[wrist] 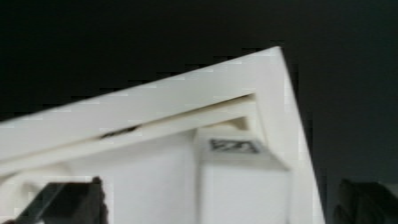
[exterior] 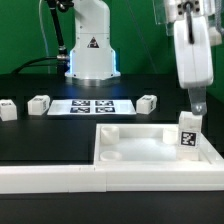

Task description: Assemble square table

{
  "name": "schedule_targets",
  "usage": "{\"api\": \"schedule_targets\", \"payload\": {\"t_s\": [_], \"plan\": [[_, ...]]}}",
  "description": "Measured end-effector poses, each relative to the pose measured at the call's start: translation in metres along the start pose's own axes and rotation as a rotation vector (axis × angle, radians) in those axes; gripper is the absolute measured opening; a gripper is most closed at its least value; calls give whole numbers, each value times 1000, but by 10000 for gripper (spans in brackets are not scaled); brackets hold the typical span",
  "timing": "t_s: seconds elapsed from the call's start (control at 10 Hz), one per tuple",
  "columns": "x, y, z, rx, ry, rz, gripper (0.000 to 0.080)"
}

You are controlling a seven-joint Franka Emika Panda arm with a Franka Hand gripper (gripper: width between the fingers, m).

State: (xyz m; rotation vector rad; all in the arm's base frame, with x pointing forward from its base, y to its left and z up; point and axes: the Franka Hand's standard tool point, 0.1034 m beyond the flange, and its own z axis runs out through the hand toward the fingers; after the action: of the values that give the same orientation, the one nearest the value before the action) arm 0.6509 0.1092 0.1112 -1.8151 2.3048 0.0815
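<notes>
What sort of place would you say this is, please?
Probably a robotics lab workbench: a robot arm's base stands at a black table, with the marker board and loose white legs laid out, before a green backdrop.

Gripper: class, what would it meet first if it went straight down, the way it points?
Probably the upright leg in the top's corner, right below the gripper; depth is unclear, so it might instead pass beside it onto the top.

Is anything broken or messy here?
Nothing looks broken or spilled. One leg stands upright in a corner of the square top, under the gripper. Three loose legs sit on either side of the marker board, simply not fitted yet.
</notes>
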Motion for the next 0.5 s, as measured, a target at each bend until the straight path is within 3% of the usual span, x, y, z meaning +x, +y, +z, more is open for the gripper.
{"api": "schedule_targets", "payload": {"t_s": [0.2,0.3,0.5], "plan": [[1,24,-2,-36,4,-105,649],[-1,25,-2,-60,0,-176,649],[-1,25,-2,-58,-5,-363,649]]}}
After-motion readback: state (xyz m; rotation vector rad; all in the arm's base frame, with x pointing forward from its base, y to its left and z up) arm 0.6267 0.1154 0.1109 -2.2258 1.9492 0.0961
